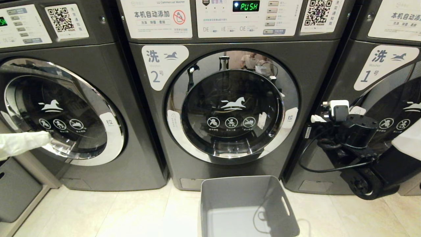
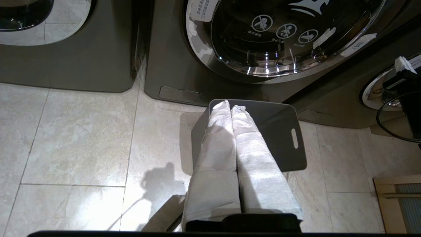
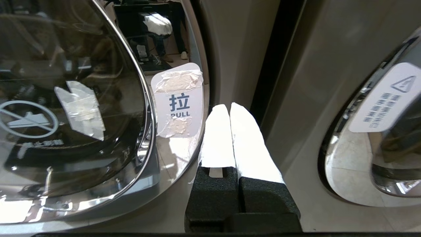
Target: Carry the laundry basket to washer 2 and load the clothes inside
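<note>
Basket (image 1: 230, 197) sits empty below washer 2 (image 1: 230, 108) — my right gripper (image 3: 229, 108), closed on nothing, nears the pull tab (image 3: 179, 102) at centre frame — next, hook the door.

Laundromat: row of numbered coin-style front-load washers (image 1: 230, 108), QR payment codes (image 1: 317, 13), tiled floor (image 1: 115, 214).

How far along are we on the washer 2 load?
Done: the laundry basket stands on the floor before washer 2. No clothes show in it, and whether any are in the drum cannot be told. In hand: the right gripper, shut, sits by the PULL label on the closed door. The left gripper, shut, hangs well left of the basket. Left: opening the door.
</note>
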{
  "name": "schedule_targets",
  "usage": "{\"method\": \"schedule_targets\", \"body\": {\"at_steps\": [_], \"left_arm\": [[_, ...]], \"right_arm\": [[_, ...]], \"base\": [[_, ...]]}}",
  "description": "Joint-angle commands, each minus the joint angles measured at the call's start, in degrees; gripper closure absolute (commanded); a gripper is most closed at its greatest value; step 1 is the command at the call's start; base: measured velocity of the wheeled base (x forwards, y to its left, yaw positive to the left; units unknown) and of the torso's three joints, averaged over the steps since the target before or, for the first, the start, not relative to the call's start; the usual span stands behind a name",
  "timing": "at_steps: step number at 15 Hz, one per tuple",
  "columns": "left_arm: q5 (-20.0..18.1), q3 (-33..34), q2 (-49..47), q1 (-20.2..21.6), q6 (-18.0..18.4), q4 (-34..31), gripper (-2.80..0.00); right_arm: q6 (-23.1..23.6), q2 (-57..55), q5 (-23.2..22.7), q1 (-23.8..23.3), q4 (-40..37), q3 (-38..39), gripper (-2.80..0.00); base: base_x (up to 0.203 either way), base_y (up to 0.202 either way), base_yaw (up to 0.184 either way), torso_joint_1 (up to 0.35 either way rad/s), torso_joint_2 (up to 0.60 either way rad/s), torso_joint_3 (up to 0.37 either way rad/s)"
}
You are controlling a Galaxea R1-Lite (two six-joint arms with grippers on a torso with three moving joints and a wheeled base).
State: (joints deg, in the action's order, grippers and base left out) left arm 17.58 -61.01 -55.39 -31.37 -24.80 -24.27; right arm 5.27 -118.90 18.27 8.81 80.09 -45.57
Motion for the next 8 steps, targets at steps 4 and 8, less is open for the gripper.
{"method": "schedule_targets", "body": {"at_steps": [4,8], "left_arm": [[0.26,0.98,0.68,0.09,-0.17,-0.16,0.00],[0.26,1.07,0.99,0.17,-0.17,-0.25,0.00]], "right_arm": [[0.30,-8.87,0.01,-0.04,0.50,-10.75,0.00],[0.44,-12.85,-1.16,-0.02,0.50,-16.37,0.00]], "base": [[0.000,0.000,0.000,0.000,0.00,0.000],[0.000,0.000,0.000,0.000,0.00,0.000]]}}
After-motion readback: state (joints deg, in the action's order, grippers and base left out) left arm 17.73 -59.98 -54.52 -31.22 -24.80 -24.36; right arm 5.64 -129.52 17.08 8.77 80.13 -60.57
